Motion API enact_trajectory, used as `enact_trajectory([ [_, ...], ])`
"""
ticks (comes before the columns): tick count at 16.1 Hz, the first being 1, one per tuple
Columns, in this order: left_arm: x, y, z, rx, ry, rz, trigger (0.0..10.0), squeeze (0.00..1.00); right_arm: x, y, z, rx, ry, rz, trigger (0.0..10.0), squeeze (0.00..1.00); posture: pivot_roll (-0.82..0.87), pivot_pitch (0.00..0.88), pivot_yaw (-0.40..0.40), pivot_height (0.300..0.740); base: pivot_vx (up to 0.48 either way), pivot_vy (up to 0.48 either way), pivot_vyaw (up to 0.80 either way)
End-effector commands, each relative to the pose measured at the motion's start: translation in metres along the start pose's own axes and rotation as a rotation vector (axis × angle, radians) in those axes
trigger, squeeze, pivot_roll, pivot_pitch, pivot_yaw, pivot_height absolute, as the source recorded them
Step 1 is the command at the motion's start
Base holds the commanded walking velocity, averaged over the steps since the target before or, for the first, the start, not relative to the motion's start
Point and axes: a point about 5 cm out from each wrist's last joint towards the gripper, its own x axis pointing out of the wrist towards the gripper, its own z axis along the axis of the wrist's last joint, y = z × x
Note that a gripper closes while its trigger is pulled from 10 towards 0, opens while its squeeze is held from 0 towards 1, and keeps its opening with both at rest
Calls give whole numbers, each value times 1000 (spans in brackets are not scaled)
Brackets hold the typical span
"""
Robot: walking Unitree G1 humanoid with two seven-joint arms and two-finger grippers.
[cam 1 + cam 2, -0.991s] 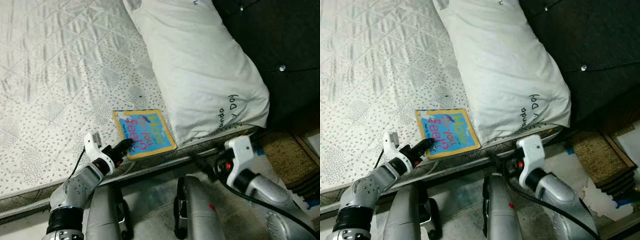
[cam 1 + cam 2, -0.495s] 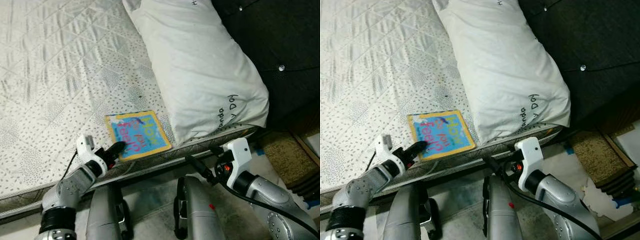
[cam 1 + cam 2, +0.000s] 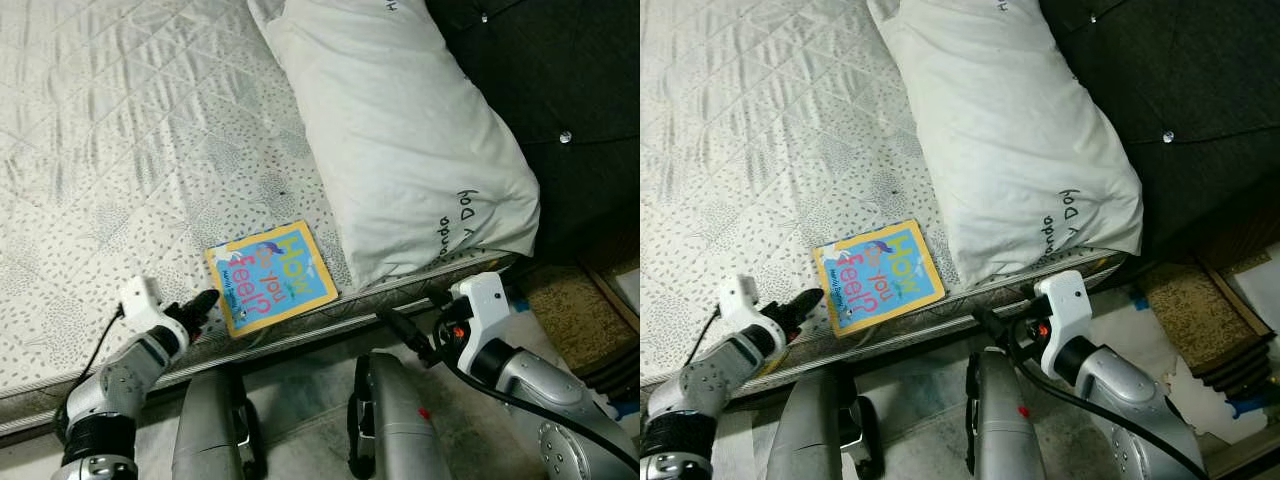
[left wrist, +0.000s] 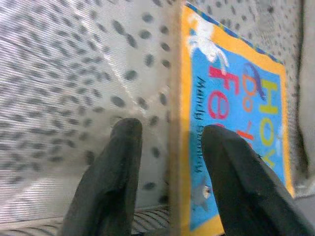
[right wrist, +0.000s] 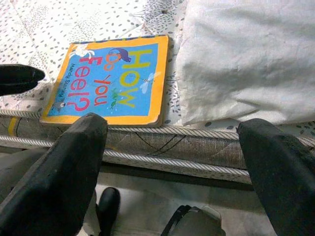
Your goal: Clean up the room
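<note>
A: Layout? 
B: Mattress (image 3: 120,150), pillow (image 3: 400,140) on its right side, book (image 3: 270,290) flat at the near edge, just left of the pillow.

A: Grippers? 
B: Left gripper (image 4: 170,162) fingers spread astride the book's edge, nothing gripped; likely lining up a pinch. Right gripper (image 5: 172,162) spread wide below the mattress edge, empty.

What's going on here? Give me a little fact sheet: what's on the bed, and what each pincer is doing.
bed: quilted white mattress
book: "How Do You Feel?", flat near the mattress edge, beside the pillow
pillow: white, by the dark headboard
left pincer: open, fingers either side of the book's edge
right pincer: open, below the mattress edge, pointing at the book
book held: not yet
</note>
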Motion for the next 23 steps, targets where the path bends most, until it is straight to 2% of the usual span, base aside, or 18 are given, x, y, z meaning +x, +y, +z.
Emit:
enact_trajectory([
  [1, -3, 13, -2, 26, 3, 77, 10000, 1000, -2, 0, -1, -8, -2, -17, 10000, 0, -265, 326, -28, 617, 0, 0, 0],
  [3, -3, 11, 2, 65, -20, 87, 10000, 1000, -1, -2, -1, -13, -12, -38, 10000, 0, -261, 322, -22, 617, 0, 0, 0],
  [5, -2, -8, -4, 117, -57, 56, 10000, 1000, -1, -4, 0, -22, -32, -83, 10000, 0, -256, 315, -16, 617, 0, 0, 0],
  [7, -9, -28, -19, 143, -77, 19, 10000, 1000, 1, -4, -1, -23, -42, -98, 10000, 0, -247, 309, -11, 617, 0, 0, 0],
  [8, -13, -35, -28, 151, -78, 10, 10000, 1000, 3, -3, -1, -24, -45, -101, 10000, 0, -244, 306, -8, 617, 0, 0, 0],
  [10, -23, -48, -41, 234, -58, -14, 10000, 1000, 4, -4, -1, -25, -55, -110, 10000, 0, -237, 303, -6, 617, 0, 0, 0],
  [12, -27, -65, -53, 238, -2, -68, 10000, 1000, 7, -5, 0, -28, -63, -117, 10000, 0, -228, 297, -7, 617, 0, 0, 0],
  [13, -27, -67, -53, 234, 1, -72, 10000, 1000, 7, -5, 0, -29, -64, -117, 10000, 0, -228, 297, -7, 617, 0, 0, 0],
  [17, -22, -77, -66, 270, 137, -147, 10000, 1000, 11, -5, 0, -32, -76, -119, 10000, 0, -228, 286, -5, 617, 0, 0, 0],
  [19, -17, -79, -75, 259, 199, -153, 10000, 1000, 12, -6, 1, -35, -78, -119, 10000, 0, -228, 286, -5, 617, 0, 0, 0],
  [23, -15, -66, -90, 252, 305, -82, 10000, 1000, 14, -7, 3, -42, -89, -123, 10000, 0, -237, 280, 0, 617, 0, 0, 0],
])
